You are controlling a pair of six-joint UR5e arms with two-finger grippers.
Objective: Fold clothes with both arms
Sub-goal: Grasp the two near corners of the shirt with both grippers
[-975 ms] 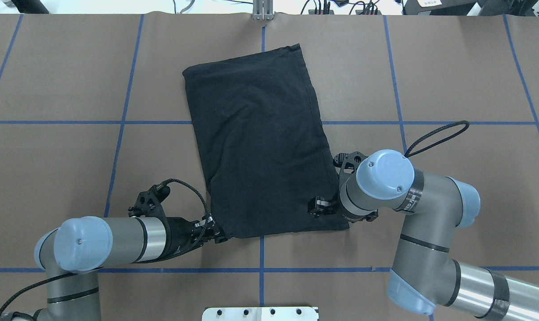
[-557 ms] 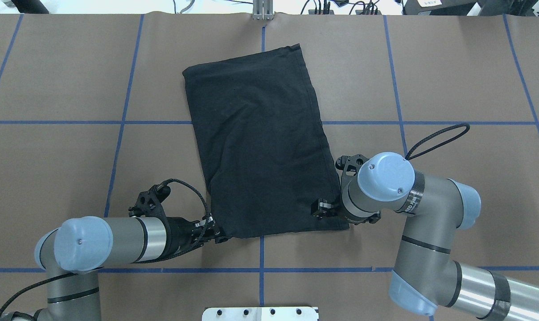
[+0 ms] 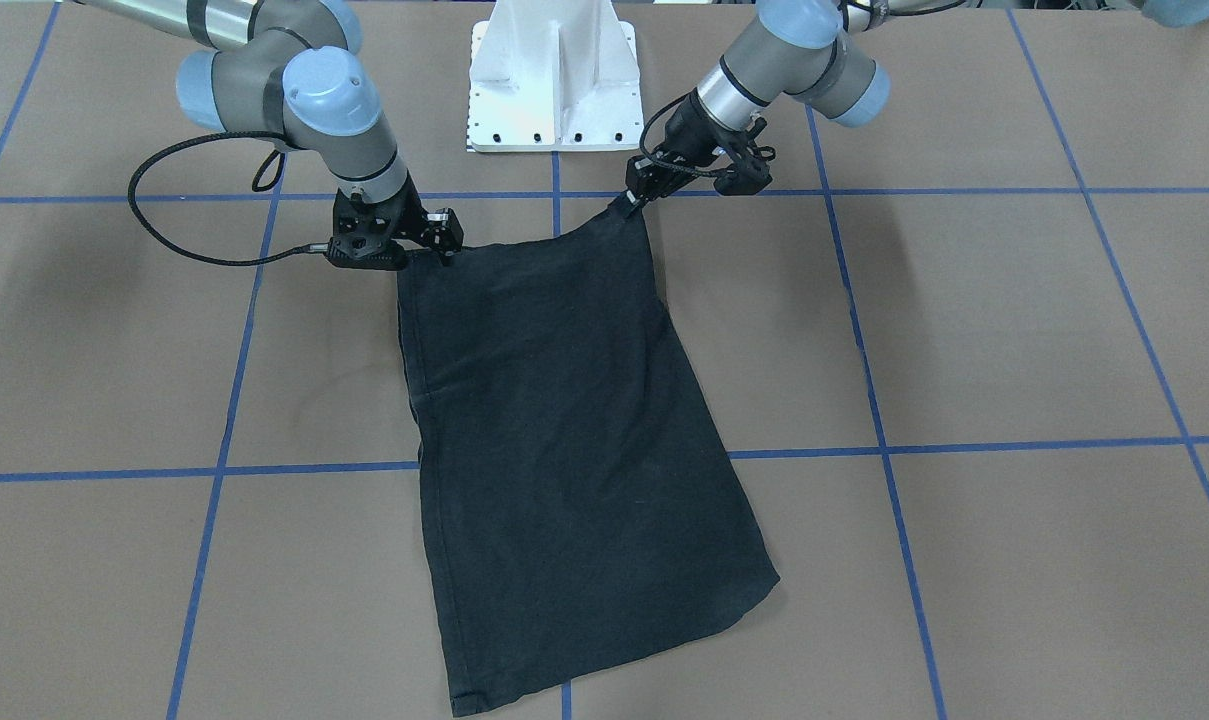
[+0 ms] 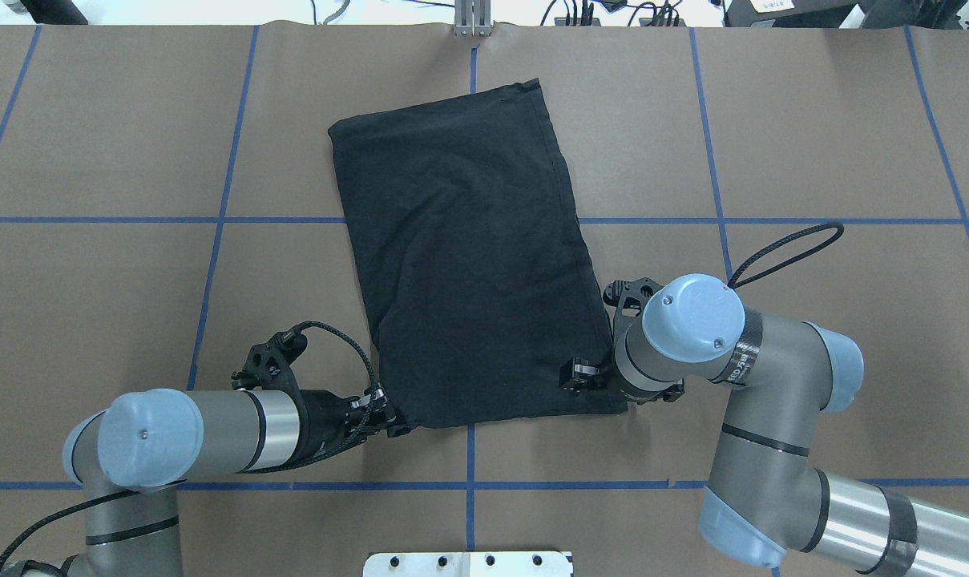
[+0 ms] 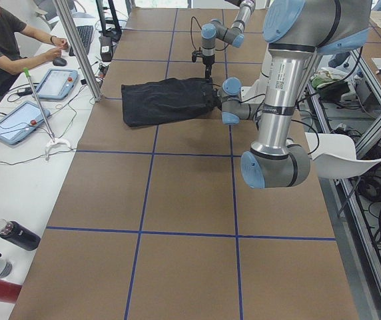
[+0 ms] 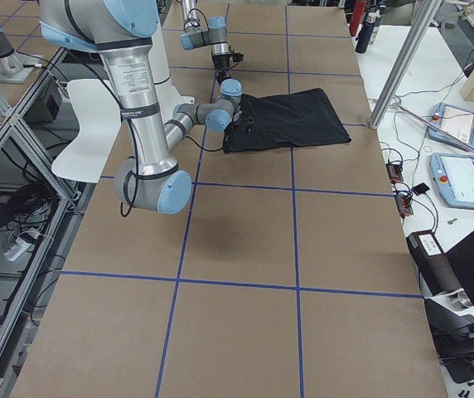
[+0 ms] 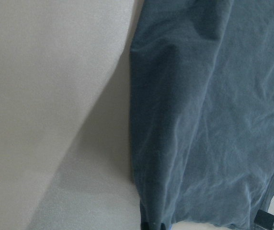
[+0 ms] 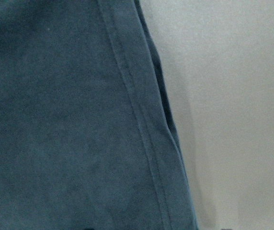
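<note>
The black T-shirt [image 4: 468, 264] lies folded into a long rectangle on the brown table, plain side up, with no logo showing. It runs from the near edge toward the far side and also shows in the front view [image 3: 564, 450]. My left gripper [image 4: 397, 426] is raised at the shirt's near-left corner and shut on it; in the front view [image 3: 632, 203] that corner is drawn to a point. My right gripper [image 4: 574, 377] sits on the near-right corner and is still open at the hem, mostly hidden under its wrist. Both wrist views are partly filled by dark cloth [image 7: 213, 120] [image 8: 65, 120].
The white pedestal base [image 3: 554, 80] stands just behind the shirt's near edge, between the arms. Blue tape lines [image 4: 470, 457] grid the table. In the left side view an operator [image 5: 4, 40] sits at a side bench with tablets [image 5: 17, 120].
My right wrist shifted slightly toward the shirt's near-right corner and then held still. The left arm and the shirt have not moved.
</note>
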